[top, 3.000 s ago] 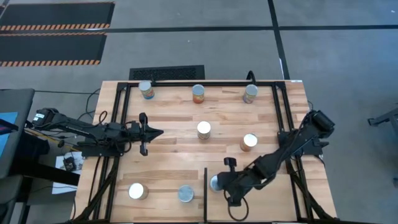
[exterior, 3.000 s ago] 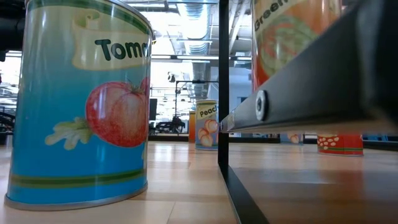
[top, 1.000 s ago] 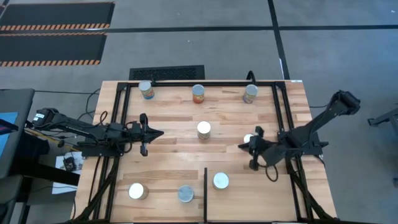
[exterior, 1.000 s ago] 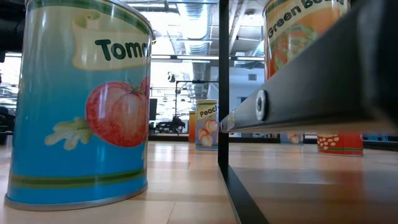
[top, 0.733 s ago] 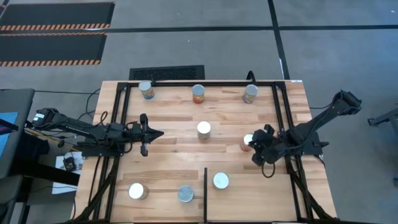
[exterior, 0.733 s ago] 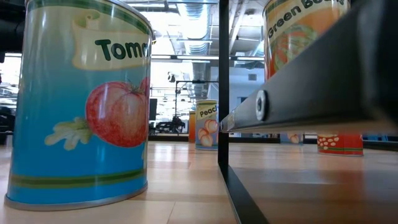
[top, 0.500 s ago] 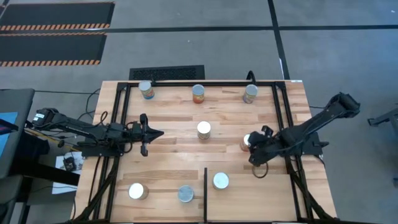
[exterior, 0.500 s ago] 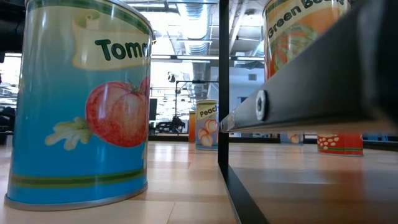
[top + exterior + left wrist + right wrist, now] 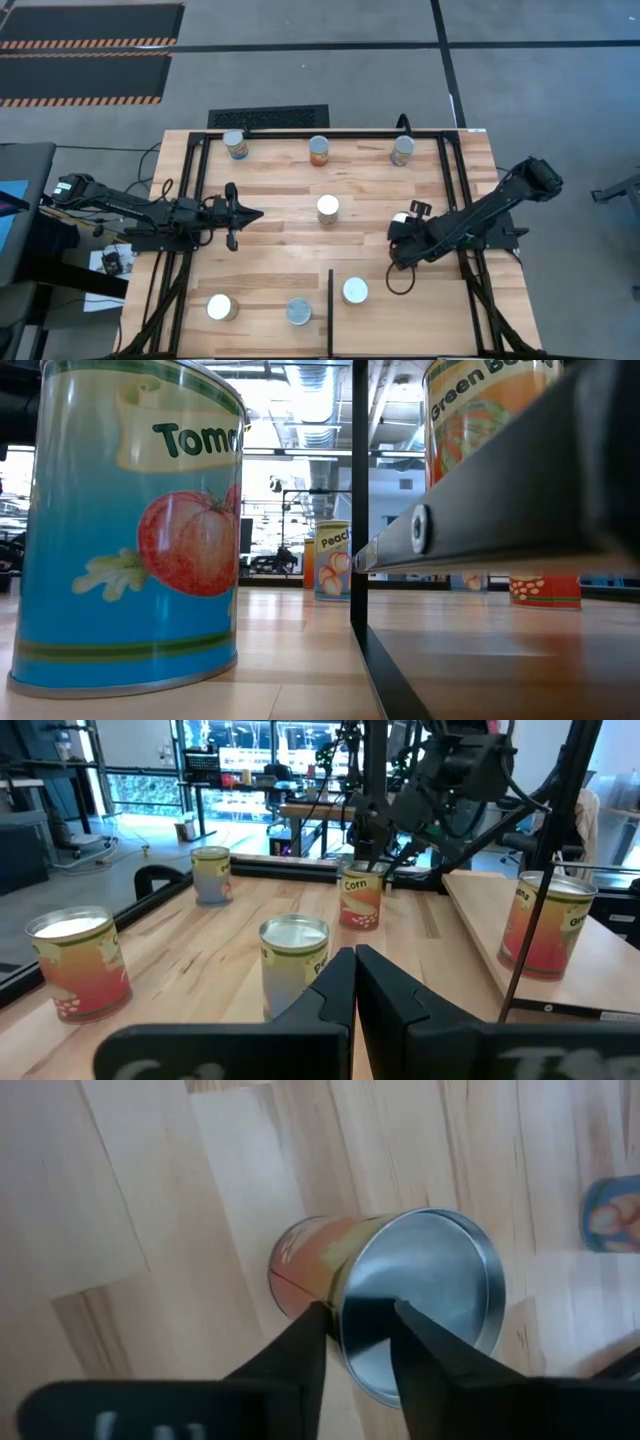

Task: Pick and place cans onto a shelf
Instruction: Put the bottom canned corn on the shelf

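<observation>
High view: one can (image 9: 355,291) standing on shelf (image 9: 420,315) just right of divider (image 9: 330,297); seven left on open wood, including three along far edge, one mid-table (image 9: 328,208), two at near left. Next can (image 9: 400,221) mid-right, directly under right gripper (image 9: 399,238). Right wrist view: fingers (image 9: 300,1342) parted, straddling that can's rim (image 9: 420,1302), not yet clamped. Left gripper (image 9: 245,214) parked at left, fingers together, holding nothing.

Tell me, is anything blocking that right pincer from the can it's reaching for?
Nothing visible does. The right pincer is right over the corn can, its open fingers straddling the rim. The left pincer waits far across the table.
</observation>
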`<state>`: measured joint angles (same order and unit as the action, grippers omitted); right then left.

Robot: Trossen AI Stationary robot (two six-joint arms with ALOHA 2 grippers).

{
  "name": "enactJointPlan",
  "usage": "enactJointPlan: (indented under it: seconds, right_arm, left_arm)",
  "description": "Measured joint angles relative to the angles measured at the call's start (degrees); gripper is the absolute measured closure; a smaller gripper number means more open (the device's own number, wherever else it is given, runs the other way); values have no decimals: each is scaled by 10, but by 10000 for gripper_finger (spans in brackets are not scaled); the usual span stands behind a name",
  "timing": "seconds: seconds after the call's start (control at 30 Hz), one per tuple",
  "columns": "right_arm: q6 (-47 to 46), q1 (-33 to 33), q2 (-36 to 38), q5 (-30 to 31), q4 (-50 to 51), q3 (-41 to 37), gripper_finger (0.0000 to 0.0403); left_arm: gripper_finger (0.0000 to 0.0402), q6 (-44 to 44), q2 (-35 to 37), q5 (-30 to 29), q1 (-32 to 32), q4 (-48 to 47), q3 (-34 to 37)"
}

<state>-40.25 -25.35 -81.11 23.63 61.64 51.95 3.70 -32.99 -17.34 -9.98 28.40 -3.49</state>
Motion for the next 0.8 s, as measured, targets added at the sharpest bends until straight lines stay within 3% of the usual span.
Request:
enactJointPlan:
  seconds: [0.27,0.57,0.8]
  right_arm:
    - [-22,3,12,-72,19,77,394]
    - [-211,-37,-17,-96,105,236,398]
    - [-365,-95,-156,-141,249,404,400]
  left_arm:
    - [401,0,0,0,0,-7,0]
    - [401,0,0,0,0,-7,0]
    - [401,1,0,0,0,-7,0]
